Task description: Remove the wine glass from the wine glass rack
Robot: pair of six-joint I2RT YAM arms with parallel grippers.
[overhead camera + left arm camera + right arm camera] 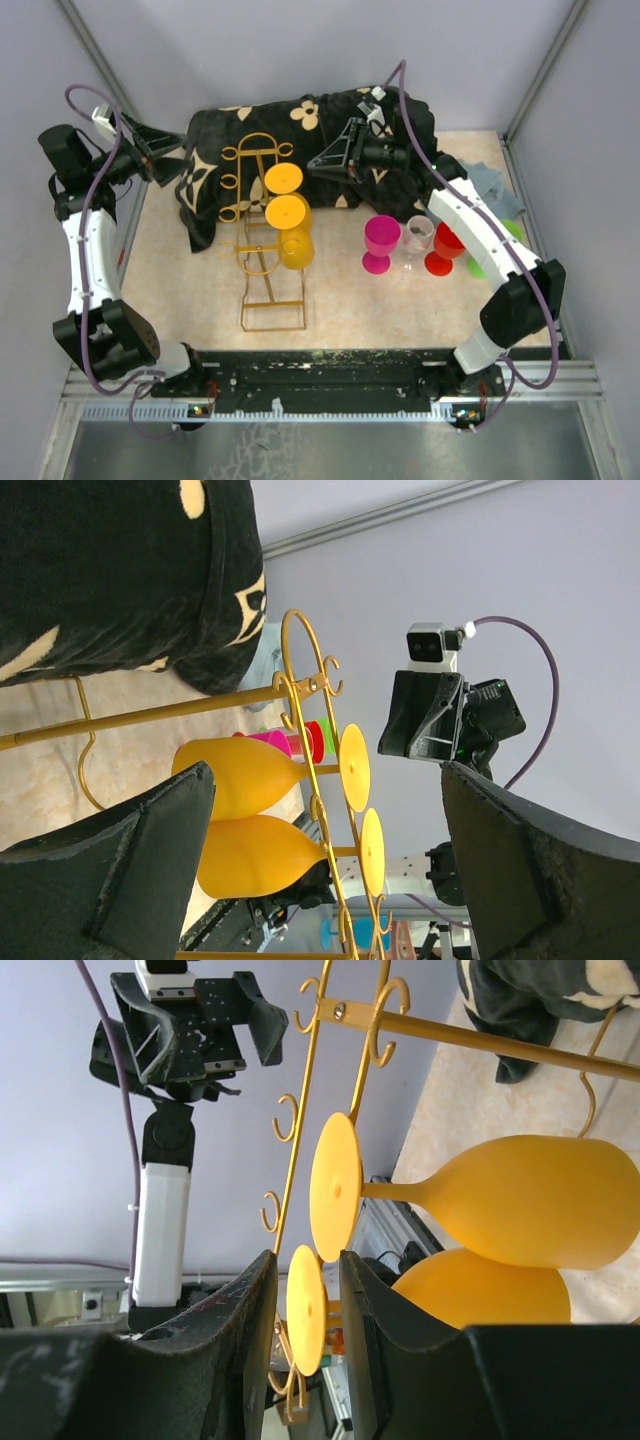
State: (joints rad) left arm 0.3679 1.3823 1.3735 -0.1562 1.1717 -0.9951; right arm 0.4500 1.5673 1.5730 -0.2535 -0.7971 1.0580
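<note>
The gold wire wine glass rack [272,328] stands at centre-left, its top against the black cloth. Two yellow wine glasses hang upside down on it, feet up: the far one [283,178] and the near one [287,211]. My left gripper [160,150] is wide open and empty, left of the rack's top. In the left wrist view [325,810] the rack [150,715] and both glasses [240,777] lie ahead of it. My right gripper [335,160] hovers right of the rack's top, narrowly open and empty. In the right wrist view [307,1270] the near glass's foot [306,1310] shows through the gap, further off.
A black floral cloth [330,120] lies bunched over something at the back. A pink glass [380,240], a clear glass [417,235] and a red glass [445,248] stand right of centre. A grey cloth [490,185] and a green item [510,230] lie by the right arm.
</note>
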